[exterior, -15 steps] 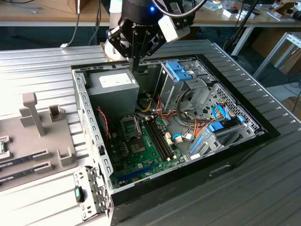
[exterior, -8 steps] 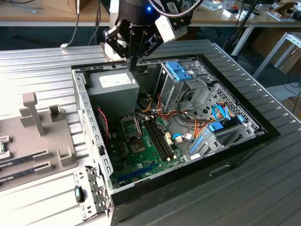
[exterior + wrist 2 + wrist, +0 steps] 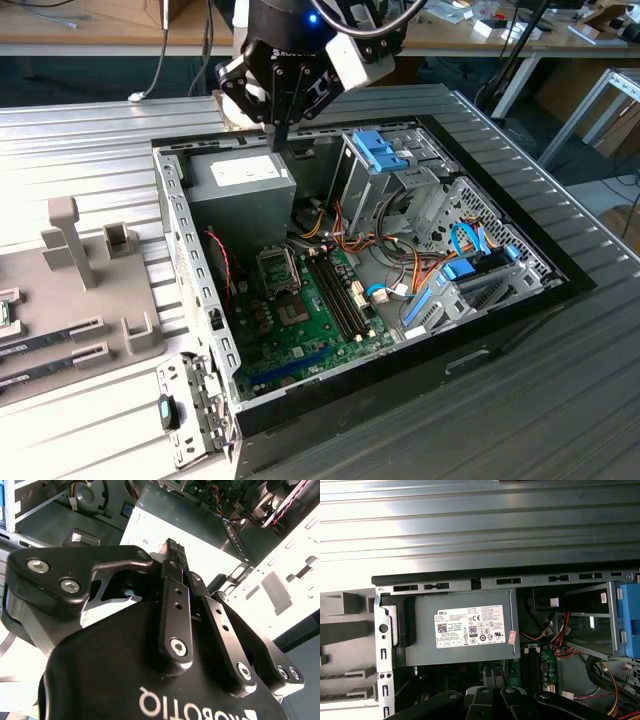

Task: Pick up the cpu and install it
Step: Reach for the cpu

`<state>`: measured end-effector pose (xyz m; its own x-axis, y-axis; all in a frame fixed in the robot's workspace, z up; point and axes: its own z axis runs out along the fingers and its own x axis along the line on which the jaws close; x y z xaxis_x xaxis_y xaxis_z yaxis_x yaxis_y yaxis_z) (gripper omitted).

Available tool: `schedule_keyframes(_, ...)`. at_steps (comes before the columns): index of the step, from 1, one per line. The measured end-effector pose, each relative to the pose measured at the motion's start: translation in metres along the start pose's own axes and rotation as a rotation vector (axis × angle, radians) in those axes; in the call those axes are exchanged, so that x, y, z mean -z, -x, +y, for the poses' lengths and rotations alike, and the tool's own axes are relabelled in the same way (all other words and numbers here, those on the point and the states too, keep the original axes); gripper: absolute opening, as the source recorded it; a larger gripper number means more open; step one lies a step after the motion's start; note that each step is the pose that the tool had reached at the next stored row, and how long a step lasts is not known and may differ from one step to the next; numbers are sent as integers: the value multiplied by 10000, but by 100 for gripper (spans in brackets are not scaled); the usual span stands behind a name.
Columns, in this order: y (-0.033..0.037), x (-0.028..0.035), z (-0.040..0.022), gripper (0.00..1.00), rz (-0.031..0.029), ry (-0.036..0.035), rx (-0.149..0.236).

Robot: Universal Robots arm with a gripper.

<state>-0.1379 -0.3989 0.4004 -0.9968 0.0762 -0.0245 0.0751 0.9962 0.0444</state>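
My gripper point(image 3: 279, 138) hangs above the back of the open computer case point(image 3: 180, 250), over the grey power supply point(image 3: 240, 178). In the second wrist view the gripper point(image 3: 172, 550) has its black fingers point(image 3: 175, 610) pressed together, and I see nothing between them. A small square piece with a green rim point(image 3: 5, 311), which looks like the cpu, lies on the grey fixture at the exterior view's left edge, cut off by the frame. The metal-framed socket point(image 3: 280, 272) sits on the green motherboard point(image 3: 330, 330), well below and in front of the gripper.
The power supply point(image 3: 465, 629) has a white label. Drive cages with blue clips point(image 3: 385, 150) and bundled cables point(image 3: 400, 270) fill the case on the exterior view's right. Memory sticks point(image 3: 50, 335) lie in the grey fixture point(image 3: 90, 290). Ribbed metal table point(image 3: 560, 380) surrounds the case.
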Motion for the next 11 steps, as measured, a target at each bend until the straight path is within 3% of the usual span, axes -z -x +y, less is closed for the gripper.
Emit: schedule_keyframes(11, -79, 2, -6, 10, 0, 0, 0)
